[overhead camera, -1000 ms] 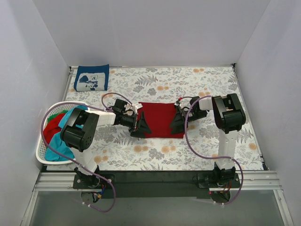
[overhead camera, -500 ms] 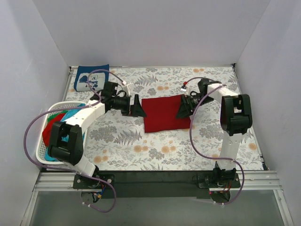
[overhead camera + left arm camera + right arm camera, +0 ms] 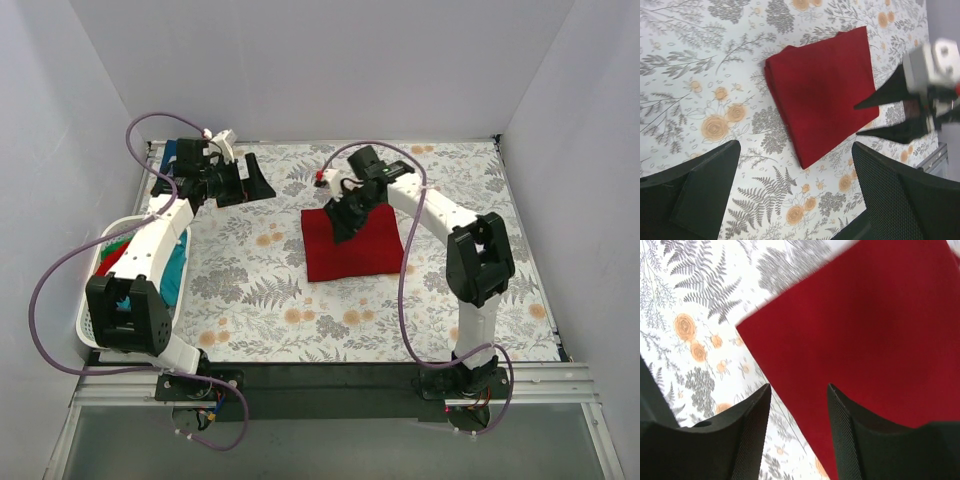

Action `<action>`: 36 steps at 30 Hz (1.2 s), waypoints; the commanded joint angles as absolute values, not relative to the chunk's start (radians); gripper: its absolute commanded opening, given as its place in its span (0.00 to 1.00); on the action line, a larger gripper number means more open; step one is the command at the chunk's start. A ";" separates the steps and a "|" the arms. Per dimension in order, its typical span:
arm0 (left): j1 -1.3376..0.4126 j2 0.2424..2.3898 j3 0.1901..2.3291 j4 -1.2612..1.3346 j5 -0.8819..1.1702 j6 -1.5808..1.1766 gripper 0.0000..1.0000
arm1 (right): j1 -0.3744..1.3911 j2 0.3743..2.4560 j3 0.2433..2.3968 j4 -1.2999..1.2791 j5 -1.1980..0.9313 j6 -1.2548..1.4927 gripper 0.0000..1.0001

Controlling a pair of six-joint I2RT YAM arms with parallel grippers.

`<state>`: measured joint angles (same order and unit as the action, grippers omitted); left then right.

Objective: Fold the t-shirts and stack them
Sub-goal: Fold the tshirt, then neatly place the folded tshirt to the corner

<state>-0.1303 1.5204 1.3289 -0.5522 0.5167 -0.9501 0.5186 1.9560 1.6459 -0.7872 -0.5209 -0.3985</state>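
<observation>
Pincer of the right arm (image 3: 338, 218) hangs over the far-left corner of the dark red shirt (image 3: 355, 248). Its fingers (image 3: 756, 440) are spread apart with nothing between them. The wrist view shows them straddling the shirt's edge, one over red cloth and one over the floral cloth (image 3: 280, 290) that covers the tabletop. Whether the tips touch the fabric cannot be told.

The dark red shirt lies folded into a neat rectangle in the middle of the tabletop, flat, with one thick folded edge on its left side. It is plain, and no label or print shows on it.

The left pincer (image 3: 255, 180) is well apart from that shirt, up near the far-left corner of the tabletop. Its fingers (image 3: 705, 185) are wide apart and hold nothing, and it points toward the middle. Under the left arm, in that corner, a sliver of the navy shirt (image 3: 170, 152) shows. Its print is hidden, so nothing can be read.

A white basket (image 3: 90, 330) sits at the left edge of the tabletop. It holds crumpled shirts: a red one (image 3: 108, 262), a teal one (image 3: 175, 272) hanging over the rim, and a bit of a green one (image 3: 120, 242).
</observation>
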 commanded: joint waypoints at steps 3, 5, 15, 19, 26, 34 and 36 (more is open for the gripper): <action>-0.019 1.591 1.448 -0.707 0.491 -0.960 0.94 | 0.714 1.911 1.681 -0.724 -0.296 -0.388 0.54; -0.002 1.600 1.460 -0.729 0.499 -0.948 0.94 | 0.758 1.914 1.674 -0.719 -0.266 -0.388 0.53; -0.002 1.615 1.448 -0.759 0.472 -0.960 0.95 | 0.914 1.948 1.586 -0.666 -0.167 -0.348 0.51; -0.002 1.602 1.425 -0.764 0.474 -0.953 0.94 | 0.933 1.965 1.569 -0.651 -0.166 -0.330 0.51; -0.002 1.568 1.382 -0.753 0.459 -0.939 0.95 | 0.945 2.008 1.522 -0.578 -0.140 -0.319 0.51; -0.002 1.548 1.355 -0.750 0.436 -0.908 0.95 | 0.956 2.077 1.467 -0.523 -0.097 -0.316 0.48; -0.002 1.542 1.325 -0.738 0.443 -0.914 0.95 | 0.956 2.079 1.463 -0.518 -0.087 -0.318 0.44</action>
